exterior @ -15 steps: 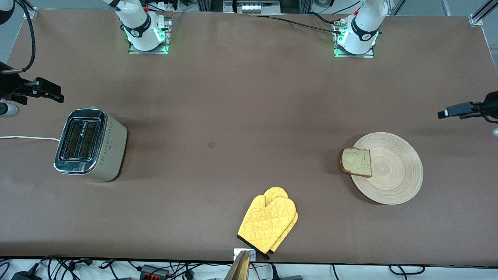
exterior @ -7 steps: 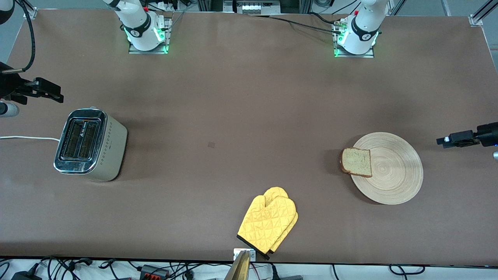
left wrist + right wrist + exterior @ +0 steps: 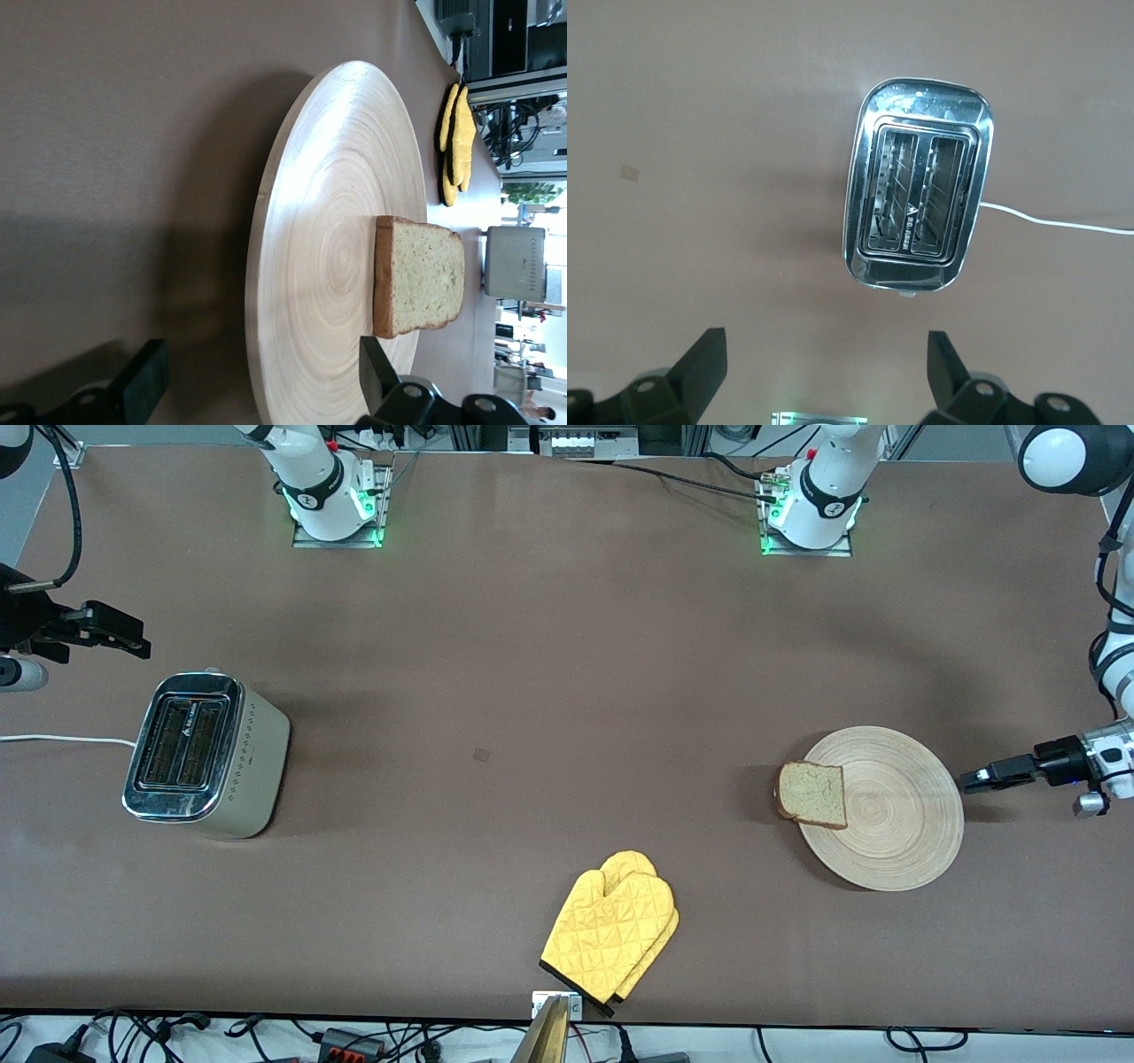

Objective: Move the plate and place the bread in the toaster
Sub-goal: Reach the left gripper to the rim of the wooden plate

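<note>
The light-wood plate lies toward the left arm's end of the table. The bread slice rests on its rim, partly overhanging toward the toaster's end. My left gripper is open and low beside the plate's rim; in the left wrist view the rim runs between its fingers, with the bread on the plate. The chrome-topped toaster stands at the right arm's end, its white cord trailing off. My right gripper is open in the air near the toaster, which shows in the right wrist view.
A yellow oven mitt lies near the table's front edge, midway between toaster and plate. It also shows in the left wrist view. The brown table spreads between the two arm bases.
My left gripper has come down and moved in toward the plate's rim, from well off it to right beside it. The right gripper has barely moved. Plate, bread and toaster are still.
</note>
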{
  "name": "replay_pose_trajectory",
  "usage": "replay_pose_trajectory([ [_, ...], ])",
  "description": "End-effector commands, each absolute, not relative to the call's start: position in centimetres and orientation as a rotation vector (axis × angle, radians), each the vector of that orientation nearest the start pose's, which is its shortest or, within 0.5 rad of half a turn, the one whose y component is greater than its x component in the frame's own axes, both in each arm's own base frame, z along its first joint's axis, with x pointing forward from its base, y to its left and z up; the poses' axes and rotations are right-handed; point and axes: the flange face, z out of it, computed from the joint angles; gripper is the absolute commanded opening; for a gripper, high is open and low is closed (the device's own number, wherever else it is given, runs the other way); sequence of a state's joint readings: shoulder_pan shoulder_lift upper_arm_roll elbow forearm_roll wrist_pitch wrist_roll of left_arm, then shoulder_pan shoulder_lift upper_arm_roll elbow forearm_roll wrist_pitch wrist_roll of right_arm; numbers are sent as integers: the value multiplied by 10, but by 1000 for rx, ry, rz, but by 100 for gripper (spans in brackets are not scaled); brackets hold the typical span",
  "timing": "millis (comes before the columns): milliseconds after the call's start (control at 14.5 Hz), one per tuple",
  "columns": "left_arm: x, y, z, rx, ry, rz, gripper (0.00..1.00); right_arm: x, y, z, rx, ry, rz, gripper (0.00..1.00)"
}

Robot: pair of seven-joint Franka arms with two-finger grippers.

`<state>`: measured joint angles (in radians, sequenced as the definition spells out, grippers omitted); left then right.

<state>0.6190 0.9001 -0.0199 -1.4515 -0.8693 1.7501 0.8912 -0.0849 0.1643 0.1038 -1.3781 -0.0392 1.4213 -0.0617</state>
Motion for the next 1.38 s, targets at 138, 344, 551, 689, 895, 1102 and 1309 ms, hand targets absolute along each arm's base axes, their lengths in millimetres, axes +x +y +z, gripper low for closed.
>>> replay_pose_trajectory([
  [138, 598, 298, 106, 2068, 241, 162, 60, 588, 1, 607, -3136, -90, 211, 100],
  [344, 601, 288, 104, 2074, 217, 143, 31, 590, 4, 603, -3136, -104, 223, 100],
  [551, 601, 290, 105, 2076, 218, 143, 2, 589, 17, 601, -3135, -138, 237, 100],
  [689, 601, 290, 105, 2077, 218, 142, 1, 594, 19, 579, -3121, -145, 330, 100],
  [895, 601, 290, 114, 2072, 208, 130, 1, 591, 20, 572, -3112, -145, 399, 100],
  [1102, 612, 244, 120, 2004, 132, 26, 1, 592, 23, 560, -3105, -164, 461, 100],
  [1309, 633, 204, 143, 2028, 169, -41, 1, 595, 22, 538, -3098, -167, 528, 100],
])
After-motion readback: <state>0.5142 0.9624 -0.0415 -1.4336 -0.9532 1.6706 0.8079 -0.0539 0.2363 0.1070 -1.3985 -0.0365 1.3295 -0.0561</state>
